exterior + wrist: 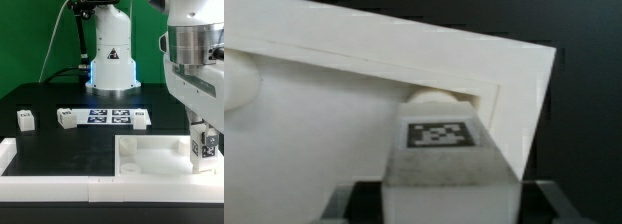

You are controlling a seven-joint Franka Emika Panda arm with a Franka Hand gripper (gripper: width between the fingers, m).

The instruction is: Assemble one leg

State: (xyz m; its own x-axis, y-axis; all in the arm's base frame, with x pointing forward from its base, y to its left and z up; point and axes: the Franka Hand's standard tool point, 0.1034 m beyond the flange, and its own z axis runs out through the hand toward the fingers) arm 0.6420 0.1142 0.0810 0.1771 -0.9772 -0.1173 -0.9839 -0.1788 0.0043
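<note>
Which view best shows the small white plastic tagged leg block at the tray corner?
The wrist view: the small white plastic leg block is close up, tag facing the camera. The exterior view shows it only small.

Green backdrop (30,40) behind, black tabletop (60,150) w/ white rail (40,186) along front edge.

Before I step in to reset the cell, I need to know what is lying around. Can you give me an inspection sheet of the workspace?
Surface: black table, white raised border at the front.
Job's things: the leg at a corner of the white tray-like piece; whether it is seated cannot be told. Three loose small white blocks beside the marker board.
Clutter: nothing seen.
Grippers: gripper, jaws shut on the leg.
Cables: several cables behind the robot base.
Surroundings: green backdrop.
</note>
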